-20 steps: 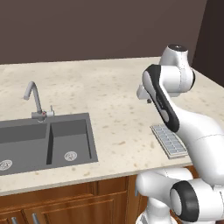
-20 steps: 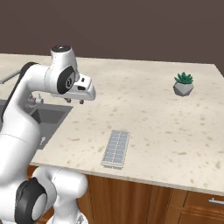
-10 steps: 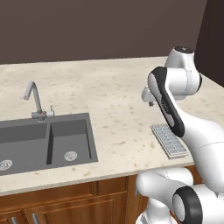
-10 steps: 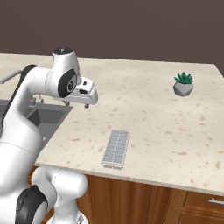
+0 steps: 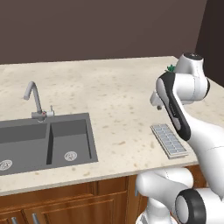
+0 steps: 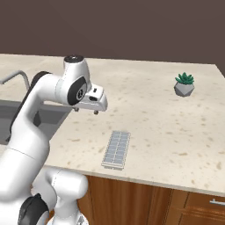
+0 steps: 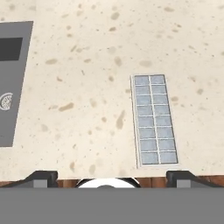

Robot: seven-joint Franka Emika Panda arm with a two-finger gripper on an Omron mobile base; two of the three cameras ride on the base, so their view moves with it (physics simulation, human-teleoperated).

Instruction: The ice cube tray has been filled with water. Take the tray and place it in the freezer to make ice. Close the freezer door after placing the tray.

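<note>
- Over the last second the gripper has been swung from above the sink side toward the tray; in the right base view it now hangs at about 11 o'clock from the tray, high above the tabletop, well apart from it.
- The arm's upper joints have been turned along with it; tray, plant and sink have not been displaced.
- Tray: flat on the tabletop just beside the front edge, long axis running away from that edge, untouched. In the hand view the tray is seen at 3 o'clock from centre, cells pale blue-grey; the water itself cannot be made out.
- Gripper state: fingers spread wide, tips set at the far sides of the hand view's bottom; nothing is held.
- Meaning for the task: judged an approach phase. The tray is not yet centred between the fingers, so a further shift toward it and a descent are judged necessary before any grasp.
- Risk noted: the tray is filled and shallow; a tilted lift is likely to spill.
- Freezer placement and door closing are not yet begun.
</note>
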